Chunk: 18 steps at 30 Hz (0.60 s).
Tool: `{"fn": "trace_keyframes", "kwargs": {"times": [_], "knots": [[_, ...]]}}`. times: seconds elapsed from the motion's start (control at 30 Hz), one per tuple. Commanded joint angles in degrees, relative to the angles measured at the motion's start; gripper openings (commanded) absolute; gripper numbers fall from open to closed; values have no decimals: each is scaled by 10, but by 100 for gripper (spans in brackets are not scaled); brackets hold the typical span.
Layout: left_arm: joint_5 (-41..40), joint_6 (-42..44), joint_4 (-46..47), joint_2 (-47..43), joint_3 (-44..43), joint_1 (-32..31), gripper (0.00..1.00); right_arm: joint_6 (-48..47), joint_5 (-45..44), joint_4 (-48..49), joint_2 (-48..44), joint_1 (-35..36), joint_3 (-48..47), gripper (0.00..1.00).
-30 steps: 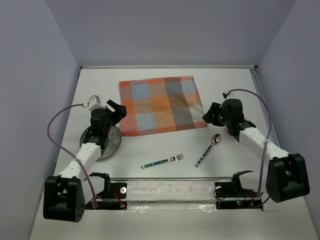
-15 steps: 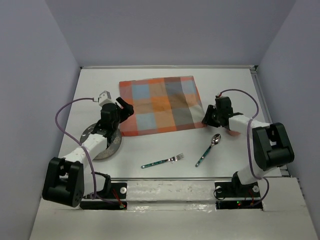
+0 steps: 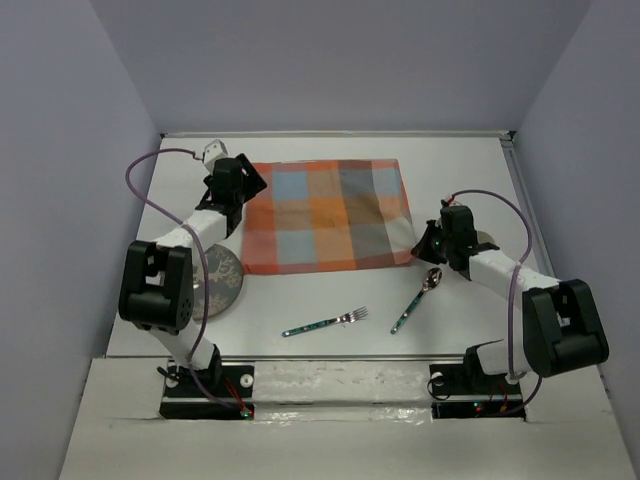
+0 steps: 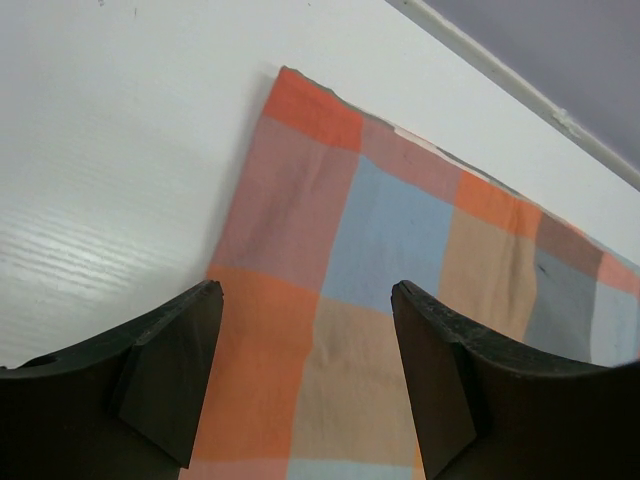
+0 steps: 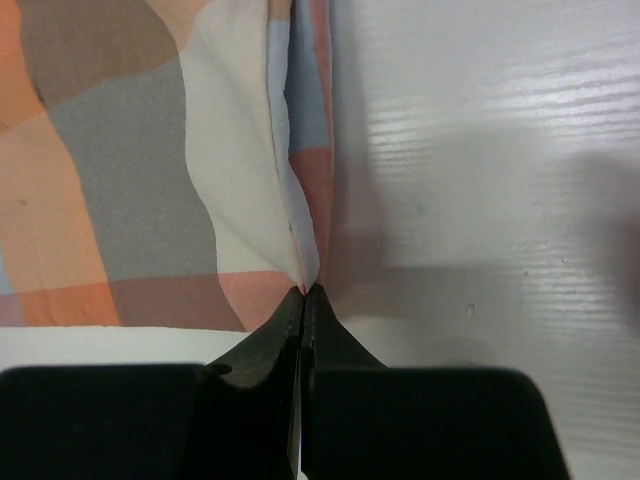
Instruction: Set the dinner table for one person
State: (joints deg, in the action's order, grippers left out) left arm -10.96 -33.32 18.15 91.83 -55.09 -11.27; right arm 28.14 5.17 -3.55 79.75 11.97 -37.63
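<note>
Top external view: the table (image 3: 330,148), a broad flat matte white rectangle, fills the floor of the scene between lilac walls and carries everything else. A soft plaid placemat (image 3: 325,215) in orange, blue and grey squares lies on its far middle. The left gripper (image 3: 247,183) hangs at the cloth's far left corner; its wrist view shows the dark wedge-shaped fingers spread wide, the woven corner flat between them. The right gripper (image 3: 422,243) is at the near right corner, where its wrist view shows the jaws pressed together, pinching a raised fold of the placemat's hem. A round dark plate (image 3: 222,282) with a pale pattern sits near left, partly under the left arm. A metal fork (image 3: 325,323) and spoon (image 3: 417,299), both with teal patterned handles, lie near the middle, well apart from the plate.
</note>
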Motion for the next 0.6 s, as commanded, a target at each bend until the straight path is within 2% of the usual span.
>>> {"fn": "trace_keyframes", "kwargs": {"times": [0.0, 0.03, 0.13, 0.2, 0.27, 0.33, 0.4, 0.43, 0.53, 0.57], "knots": [[-4, 44, -38, 49, -84, 9, 79, 7, 11, 6, -36, -4, 26, 0], [-5, 48, -51, 72, -94, 9, 79, 6, 15, 6, -46, -4, 29, 17], [7, 57, -72, 112, -125, 12, 79, -4, 14, -3, -59, -4, 24, 47], [16, 52, -72, 124, -128, 12, 77, -11, -2, -9, -68, -4, 10, 50], [20, 50, -65, 131, -127, 12, 75, -21, -5, -12, -78, -4, -2, 50], [21, 53, -63, 142, -130, 12, 70, -31, -2, -13, -75, 11, -24, 46], [20, 55, -76, 156, -148, 12, 66, -34, -14, -13, -58, 49, -39, 34], [19, 57, -83, 170, -157, 12, 65, -37, -17, -12, -50, 63, -53, 22], [11, 62, -94, 189, -180, 12, 60, -37, -15, 6, -14, 116, -76, 9], [8, 63, -99, 194, -186, 12, 58, -37, -15, 6, -4, 126, -76, 9]]}}
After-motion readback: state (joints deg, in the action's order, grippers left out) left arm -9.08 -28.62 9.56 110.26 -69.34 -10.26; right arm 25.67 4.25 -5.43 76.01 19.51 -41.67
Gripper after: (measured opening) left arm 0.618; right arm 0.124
